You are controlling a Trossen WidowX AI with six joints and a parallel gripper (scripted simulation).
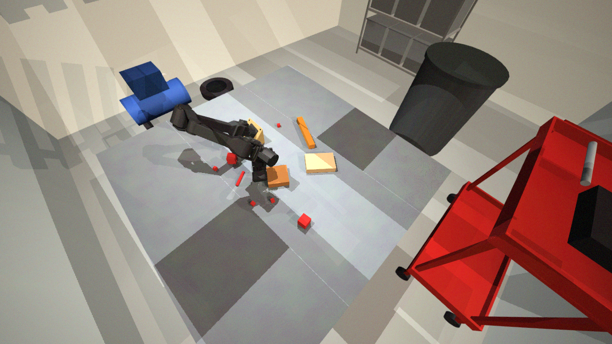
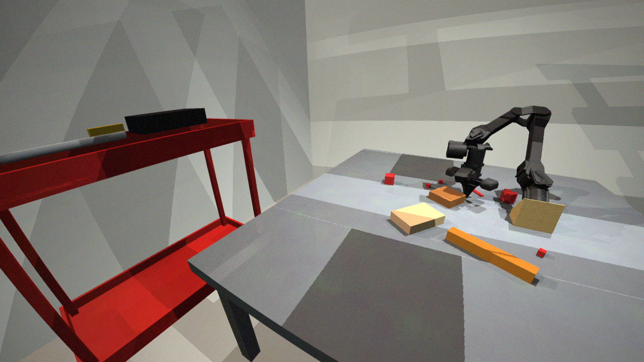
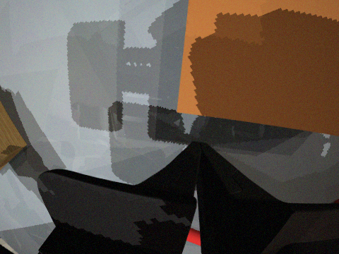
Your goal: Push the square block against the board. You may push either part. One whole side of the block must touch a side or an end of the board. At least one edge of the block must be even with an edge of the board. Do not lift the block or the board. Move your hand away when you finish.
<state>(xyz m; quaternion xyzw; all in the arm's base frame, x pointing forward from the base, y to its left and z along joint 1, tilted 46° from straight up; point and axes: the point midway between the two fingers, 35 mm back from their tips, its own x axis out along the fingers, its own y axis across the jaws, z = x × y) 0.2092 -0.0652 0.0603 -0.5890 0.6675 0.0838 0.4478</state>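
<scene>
The orange-brown square block (image 1: 278,174) (image 2: 446,196) (image 3: 268,77) lies flat on the table. The pale rectangular board (image 1: 320,162) (image 2: 418,215) also lies flat, with a strip of table between it and the block; they do not touch. My gripper (image 1: 258,180) (image 2: 468,195) (image 3: 198,149) is shut and empty, pointing down low beside the block's side that faces away from the board. In the wrist view the tips are near one block corner, with a small gap visible. Their exact height above the table is hard to tell.
A long orange bar (image 1: 306,132) (image 2: 490,254) lies near the board. A red stick (image 1: 240,178) (image 3: 193,238) lies behind the gripper. A wooden wedge (image 2: 538,215) and red cube (image 1: 231,158) (image 2: 508,195) are near the arm's base. Another red cube (image 1: 304,220) (image 2: 389,178) and several tiny ones lie around.
</scene>
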